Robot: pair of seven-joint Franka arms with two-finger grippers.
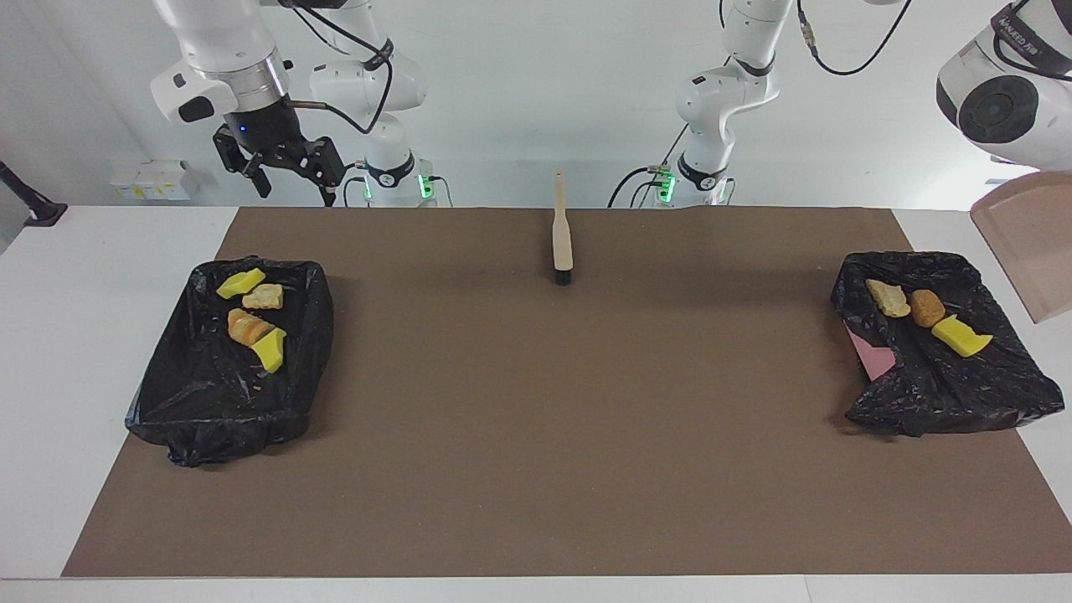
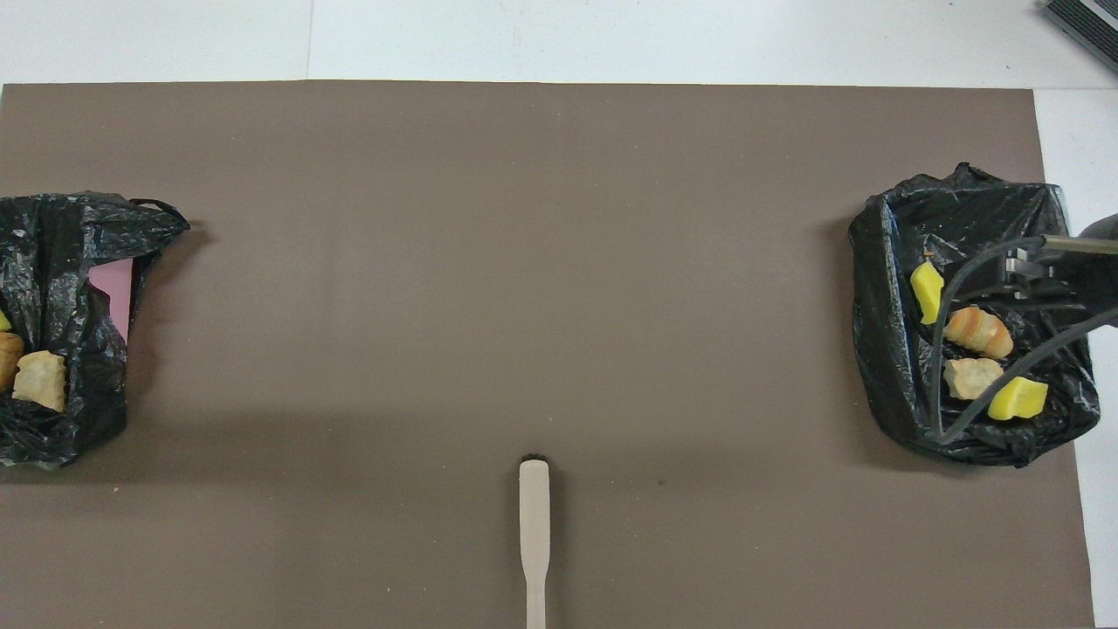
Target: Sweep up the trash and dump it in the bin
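Note:
The trash lies in two bins lined with black bags. In the bin [image 1: 946, 385] at the left arm's end lie a tan lump [image 1: 888, 297], an orange-brown lump [image 1: 927, 307] and a yellow sponge piece [image 1: 961, 335]. The beige dustpan [image 1: 1026, 243] hangs tilted and empty in the air beside this bin, under the left arm's wrist. My left gripper is cut off by the picture's edge. The bin [image 1: 209, 402] at the right arm's end holds several yellow and bread-like scraps [image 1: 251, 322]. My right gripper [image 1: 297, 188] hangs open and empty high over that bin.
The beige brush [image 1: 562, 230] lies on the brown mat [image 1: 569, 419] midway between the bins, near the robots, its black bristles pointing away from them. A pink patch of bin wall [image 1: 875, 360] shows where the bag has slipped. Cables of the right arm [image 2: 961, 349] cross the overhead view.

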